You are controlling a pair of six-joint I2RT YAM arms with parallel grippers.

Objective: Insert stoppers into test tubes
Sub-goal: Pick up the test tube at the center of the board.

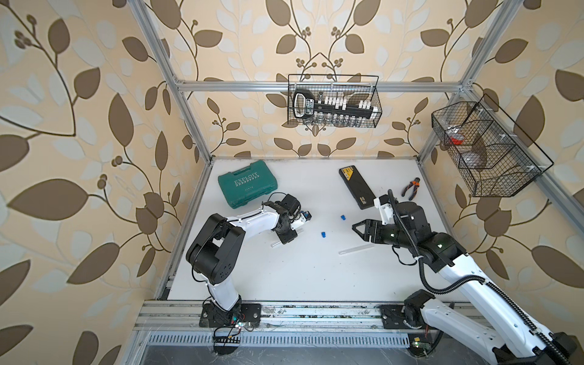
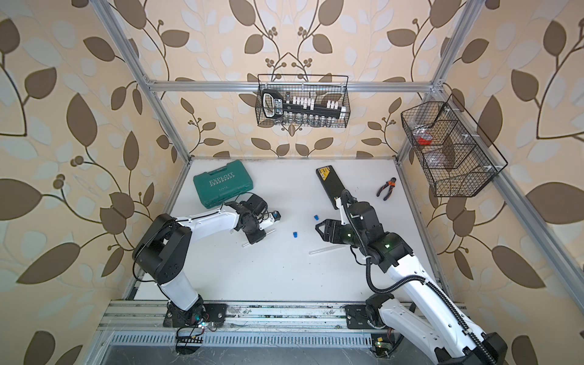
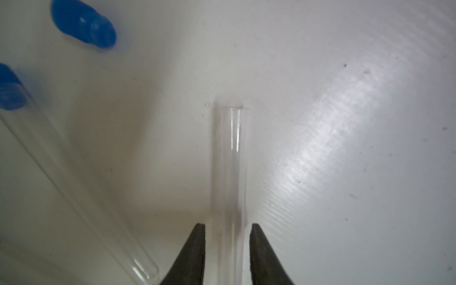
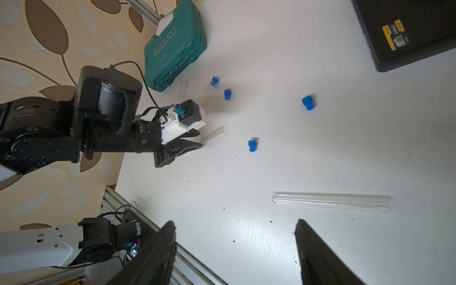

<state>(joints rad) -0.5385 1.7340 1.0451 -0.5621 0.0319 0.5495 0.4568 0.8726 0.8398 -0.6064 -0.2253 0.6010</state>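
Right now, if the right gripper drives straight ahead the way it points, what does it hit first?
Probably the nearest loose blue stopper: it lies almost dead ahead of the open right gripper. The clear tube lies mostly off to one side. Height is unclear, so it may pass over.

Glossy clear test tube (image 4: 330, 202), faintly ribbed table (image 4: 271, 61)

White worktop (image 1: 284, 271) carries green case (image 1: 248, 184), black case (image 1: 357, 187), pliers (image 1: 410, 188). Blue stoppers (image 1: 323, 234) and clear test tubes (image 1: 355, 248) lie scattered on it.
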